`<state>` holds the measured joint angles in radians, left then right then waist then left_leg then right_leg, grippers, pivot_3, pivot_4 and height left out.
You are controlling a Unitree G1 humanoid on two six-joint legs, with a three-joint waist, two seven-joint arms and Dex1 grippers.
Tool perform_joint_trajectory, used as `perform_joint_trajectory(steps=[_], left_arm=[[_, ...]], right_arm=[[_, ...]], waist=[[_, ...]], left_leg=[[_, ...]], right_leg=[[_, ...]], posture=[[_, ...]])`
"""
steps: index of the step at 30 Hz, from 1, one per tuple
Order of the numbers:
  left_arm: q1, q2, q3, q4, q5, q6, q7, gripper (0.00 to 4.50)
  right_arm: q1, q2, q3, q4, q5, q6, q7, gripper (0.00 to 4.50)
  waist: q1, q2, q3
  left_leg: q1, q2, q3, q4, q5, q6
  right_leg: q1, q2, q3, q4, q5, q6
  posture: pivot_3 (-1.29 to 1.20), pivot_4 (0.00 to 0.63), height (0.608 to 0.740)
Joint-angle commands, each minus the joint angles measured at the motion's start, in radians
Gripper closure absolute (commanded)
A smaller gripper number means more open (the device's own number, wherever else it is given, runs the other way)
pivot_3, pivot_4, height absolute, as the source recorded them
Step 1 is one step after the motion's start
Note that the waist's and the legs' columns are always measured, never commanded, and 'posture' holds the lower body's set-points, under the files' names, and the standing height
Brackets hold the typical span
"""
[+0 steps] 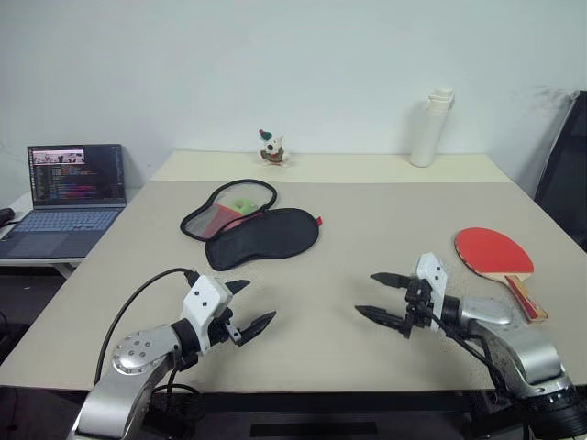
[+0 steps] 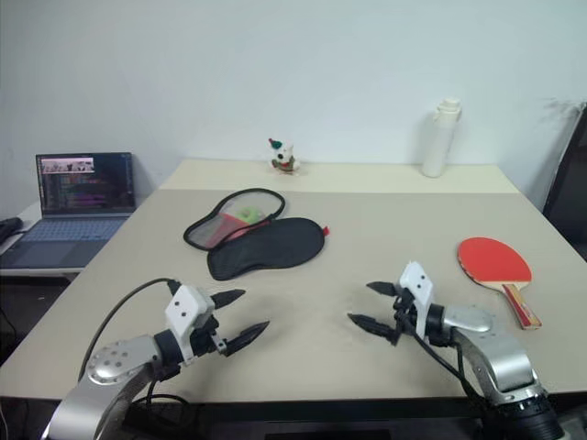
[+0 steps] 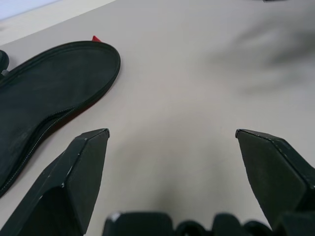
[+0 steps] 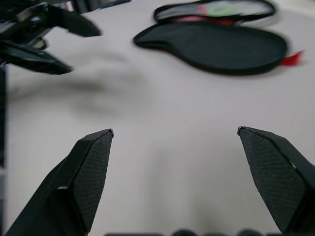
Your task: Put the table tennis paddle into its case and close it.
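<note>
With both pairs of jaws spread wide and empty: table tennis paddle [image 1: 496, 254] lying flat beyond and outboard of right gripper [image 1: 389, 295], handle nearest; case [image 1: 249, 225] open ahead of left gripper [image 1: 246, 306].

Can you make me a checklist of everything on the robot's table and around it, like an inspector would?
Surface: beige table, two tops pushed together, bare in the middle.
Job's things: table tennis paddle lies red face up at the robot's right, handle toward the robot. The case lies unzipped and spread open at the left, something green inside showing through its mesh half.
Clutter: small toy figure and white bottle at the far edge.
Grippers: left gripper open, holding nothing; right gripper open, holding nothing; both over the near table.
Cables: black cable loops along the left arm.
Surroundings: open laptop on a side desk at the left; white wall behind.
</note>
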<state>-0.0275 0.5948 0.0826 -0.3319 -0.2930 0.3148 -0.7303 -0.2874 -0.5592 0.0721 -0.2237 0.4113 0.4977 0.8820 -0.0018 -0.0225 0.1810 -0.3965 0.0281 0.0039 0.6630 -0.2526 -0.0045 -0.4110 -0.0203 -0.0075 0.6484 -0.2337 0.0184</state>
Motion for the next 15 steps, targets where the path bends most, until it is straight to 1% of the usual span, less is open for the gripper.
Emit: perform_joint_trajectory(steps=[1,5,7,10,15], left_arm=[[-0.037,-0.011,0.016,0.041,-0.006,-0.055,-0.004,0.00],[-0.110,-0.016,0.011,0.142,-0.001,-0.098,-0.020,0.00],[-0.165,-0.020,0.011,0.197,-0.030,-0.100,-0.055,0.00],[-0.247,0.012,-0.015,0.336,0.020,-0.164,-0.113,0.00],[-0.376,0.051,-0.010,0.560,0.073,-0.263,-0.153,0.00]], right_arm=[[-0.002,-0.017,-0.006,-0.051,0.009,0.019,-0.003,0.04],[0.000,-0.035,-0.013,-0.081,0.014,0.040,-0.007,0.04],[-0.005,-0.055,-0.032,-0.110,0.026,0.059,-0.010,0.04],[-0.003,-0.072,-0.060,-0.146,0.039,0.083,-0.029,0.04],[-0.012,-0.065,-0.059,-0.188,0.054,0.118,-0.058,0.04]], waist=[[0.000,0.000,0.000],[0.000,0.000,0.000],[0.001,0.000,0.000],[0.001,0.000,0.000],[-0.001,0.000,0.000]], left_leg=[[0.000,0.000,0.000,0.000,0.000,0.000],[0.001,0.000,0.000,0.001,0.000,0.000],[0.000,0.000,0.000,0.000,0.000,0.000],[0.000,-0.001,0.001,0.000,0.000,0.000],[0.000,-0.001,0.001,0.000,0.000,0.000]], right_leg=[[0.000,0.000,0.000,0.000,0.000,0.000],[0.001,0.000,-0.001,0.000,0.000,0.000],[0.001,0.000,-0.001,0.000,0.000,0.000],[0.000,0.000,-0.001,-0.001,0.000,0.000],[0.000,0.001,-0.001,-0.001,0.000,0.000]], posture=[[0.00,0.150,0.740],[0.00,0.150,0.740],[0.00,0.150,0.740],[0.00,0.150,0.740],[0.00,0.150,0.740]])
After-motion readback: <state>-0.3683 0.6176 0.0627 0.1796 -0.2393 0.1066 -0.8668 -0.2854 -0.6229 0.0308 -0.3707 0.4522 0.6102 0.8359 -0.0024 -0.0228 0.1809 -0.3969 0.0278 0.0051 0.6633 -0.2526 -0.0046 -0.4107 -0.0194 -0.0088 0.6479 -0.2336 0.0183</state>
